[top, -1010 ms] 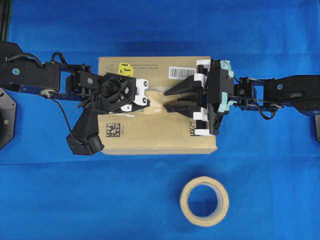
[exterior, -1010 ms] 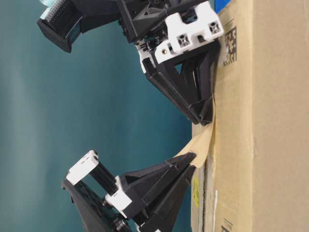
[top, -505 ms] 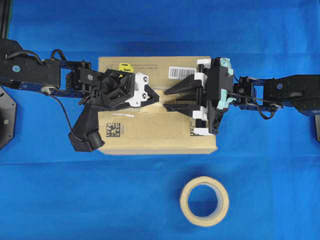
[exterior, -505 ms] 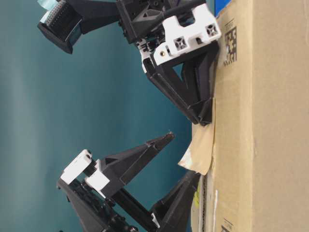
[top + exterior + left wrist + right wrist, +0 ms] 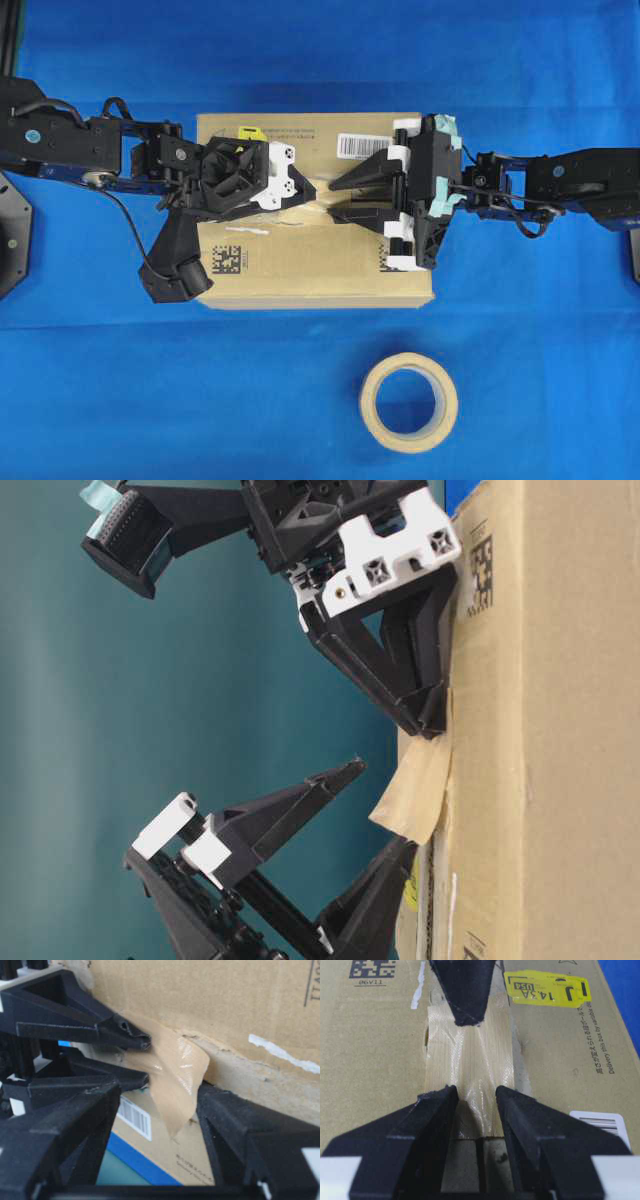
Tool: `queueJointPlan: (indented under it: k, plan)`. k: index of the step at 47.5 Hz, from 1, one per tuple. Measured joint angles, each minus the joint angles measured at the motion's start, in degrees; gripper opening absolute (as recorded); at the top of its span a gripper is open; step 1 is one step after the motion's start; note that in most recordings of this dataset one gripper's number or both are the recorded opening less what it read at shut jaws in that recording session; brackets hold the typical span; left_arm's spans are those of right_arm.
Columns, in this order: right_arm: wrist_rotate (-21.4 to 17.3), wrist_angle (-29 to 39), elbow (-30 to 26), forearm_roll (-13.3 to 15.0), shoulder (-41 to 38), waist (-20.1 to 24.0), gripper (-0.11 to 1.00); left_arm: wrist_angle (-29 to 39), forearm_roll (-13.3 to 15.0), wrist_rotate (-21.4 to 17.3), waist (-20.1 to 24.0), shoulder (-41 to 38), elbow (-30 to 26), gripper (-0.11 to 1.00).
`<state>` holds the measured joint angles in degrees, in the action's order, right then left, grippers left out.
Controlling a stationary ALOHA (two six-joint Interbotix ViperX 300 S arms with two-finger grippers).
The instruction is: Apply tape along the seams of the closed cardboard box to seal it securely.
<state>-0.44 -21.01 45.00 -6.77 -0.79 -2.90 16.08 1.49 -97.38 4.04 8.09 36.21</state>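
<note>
While my left claw (image 5: 375, 805) stands spread wide, released, the tape (image 5: 418, 795) sits over the seams (image 5: 480, 1157) atop the cardboard box (image 5: 300, 265), one end curling free. My right claw (image 5: 333, 198), also spread, presses both fingertips on the tape's other end.

A blue table (image 5: 120, 400) carries the cardboard box (image 5: 300, 270) and a tape roll (image 5: 409, 402).
</note>
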Motion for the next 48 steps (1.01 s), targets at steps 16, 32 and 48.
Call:
queueJointPlan:
  k: [16,32,48]
  plan:
    - [0.1,1.8,-0.3,0.0,0.0,0.0,0.46,0.1,0.0,1.1,0.1,0.1,0.0,0.59]
    - [0.4,2.5,-0.3,0.0,0.0,-0.1,0.47,0.6,0.0,1.1,0.4,3.0,1.8,0.59]
    - [0.9,4.1,-0.2,0.5,1.2,0.2,0.47,-3.8,0.2,1.5,1.2,5.8,2.9,0.58]
